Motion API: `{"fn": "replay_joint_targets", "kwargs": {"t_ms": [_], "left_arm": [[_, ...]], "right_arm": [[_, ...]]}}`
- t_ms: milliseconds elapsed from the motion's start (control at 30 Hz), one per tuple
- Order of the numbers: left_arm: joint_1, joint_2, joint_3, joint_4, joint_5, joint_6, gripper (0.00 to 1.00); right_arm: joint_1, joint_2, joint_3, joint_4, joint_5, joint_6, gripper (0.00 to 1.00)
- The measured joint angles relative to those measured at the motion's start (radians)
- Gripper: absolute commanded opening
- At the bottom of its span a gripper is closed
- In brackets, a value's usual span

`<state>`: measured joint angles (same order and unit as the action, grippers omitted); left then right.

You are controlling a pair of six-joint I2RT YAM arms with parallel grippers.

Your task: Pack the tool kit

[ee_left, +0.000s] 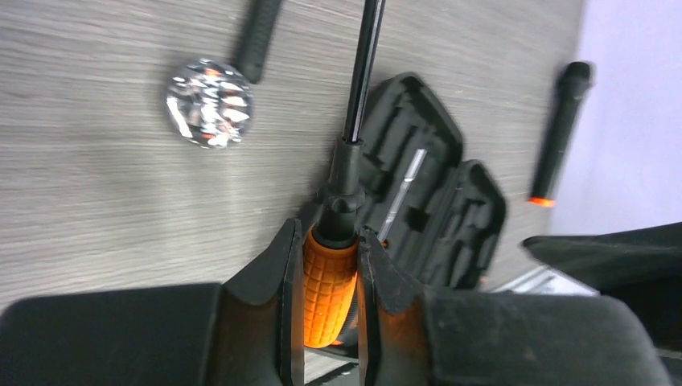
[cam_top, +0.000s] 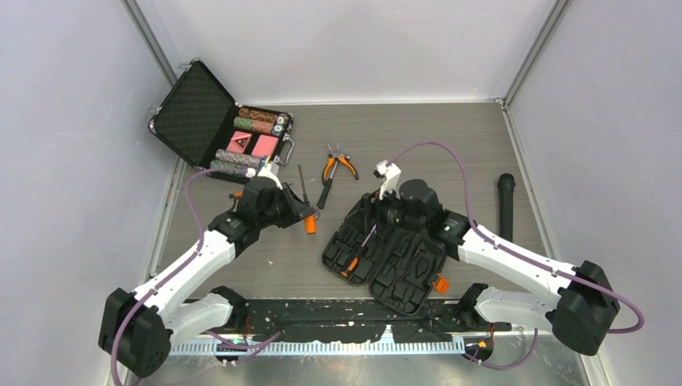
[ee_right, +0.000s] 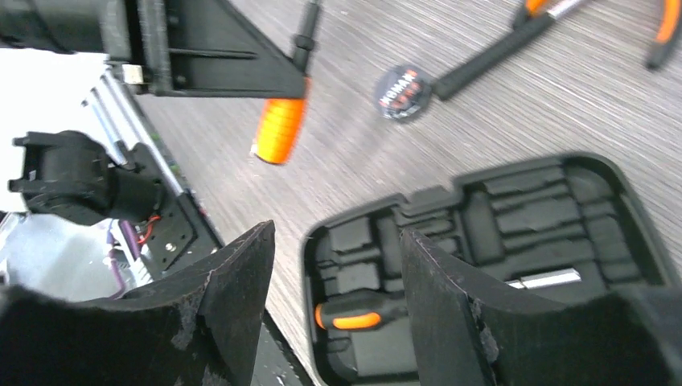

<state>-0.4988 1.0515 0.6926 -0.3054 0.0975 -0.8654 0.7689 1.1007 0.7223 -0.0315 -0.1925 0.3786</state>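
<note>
The tool kit is a black ribbed clamshell case, lying open at the table's front centre. One small orange-and-black screwdriver rests in its left half. My left gripper is just left of the case, shut on the orange grip of a larger screwdriver, whose black shaft points away from the wrist. My right gripper hangs open over the case's back left corner, with nothing between its fingers. Orange-handled pliers and a black-handled screwdriver lie behind the case.
A metal-edged black briefcase of poker chips and red cards stands open at the back left. A black cylinder with an orange end lies on the right. A small round disc sits on the table near the left gripper.
</note>
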Motion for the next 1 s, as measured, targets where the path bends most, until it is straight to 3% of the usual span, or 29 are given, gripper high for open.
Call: {"fn": "replay_joint_targets", "kwargs": {"t_ms": [333, 633, 867, 1000], "left_arm": [[-0.122, -0.101, -0.148, 0.277, -0.018, -0.368, 0.0], [-0.218, -0.117, -0.179, 0.439, -0.095, -0.575, 0.0], [-0.267, -0.125, -0.179, 0.484, -0.175, -0.621, 0.0], [-0.275, -0.124, -0.179, 0.498, -0.193, -0.628, 0.02]], "right_arm": [[0.18, 0.012, -0.047, 0.218, 0.081, -0.01, 0.7], [0.257, 0.098, -0.048, 0.274, 0.315, -0.031, 0.65], [0.268, 0.114, -0.048, 0.314, 0.392, -0.047, 0.43], [0.272, 0.105, -0.048, 0.323, 0.381, -0.061, 0.11]]}}
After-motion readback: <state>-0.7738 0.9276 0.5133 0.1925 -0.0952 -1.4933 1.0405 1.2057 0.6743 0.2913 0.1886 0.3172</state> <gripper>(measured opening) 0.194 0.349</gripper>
